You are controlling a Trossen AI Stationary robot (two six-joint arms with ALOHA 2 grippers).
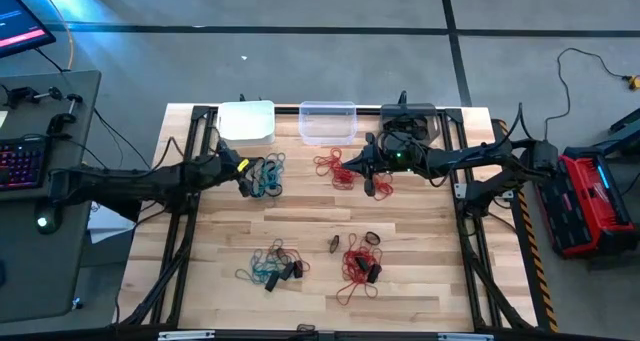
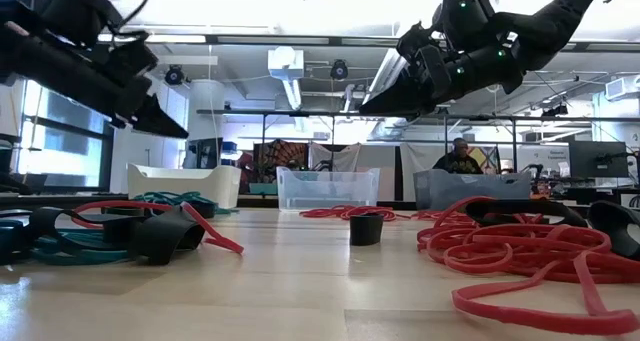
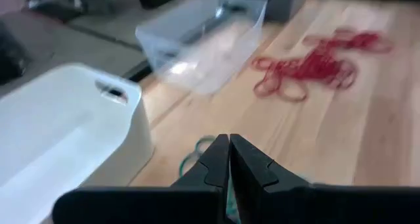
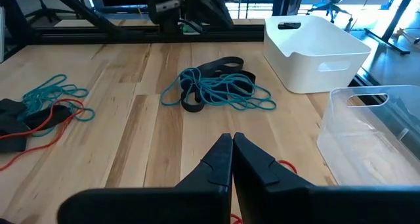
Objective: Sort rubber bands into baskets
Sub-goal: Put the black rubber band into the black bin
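Rubber bands lay on the bench in four loose bunches: a teal bunch (image 1: pixel 264 176) mixed with black loops near the far left, just in front of the white basket (image 1: pixel 246 122); a red bunch (image 1: pixel 333 167) near the far edge at mid-bench, in front of the clear basket (image 1: pixel 327 122); a teal-and-black bunch (image 1: pixel 272 266) toward the near edge, left of centre; and a red bunch (image 1: pixel 358 266) with black loops toward the near edge, right of centre. A single dark loop (image 1: pixel 334 244) lay between the two near bunches. Individual bands in each bunch were too tangled to count. Three baskets stood in a row along the far edge: white at the left, clear in the middle, and the dark grey basket (image 1: pixel 408 113) at the right, partly hidden under the right arm. The left gripper (image 1: pixel 243 167) hung over the far teal bunch beside the white basket, its fingers (image 3: pixel 220 163) pressed together with nothing between them. The right gripper (image 1: pixel 347 164) hung above the far red bunch, in front of the clear basket, its fingers (image 4: pixel 226 159) also pressed together and holding nothing. In the low view both grippers stood clear above the bench top. A person (image 2: pixel 459 157) sat in the room behind the bench.
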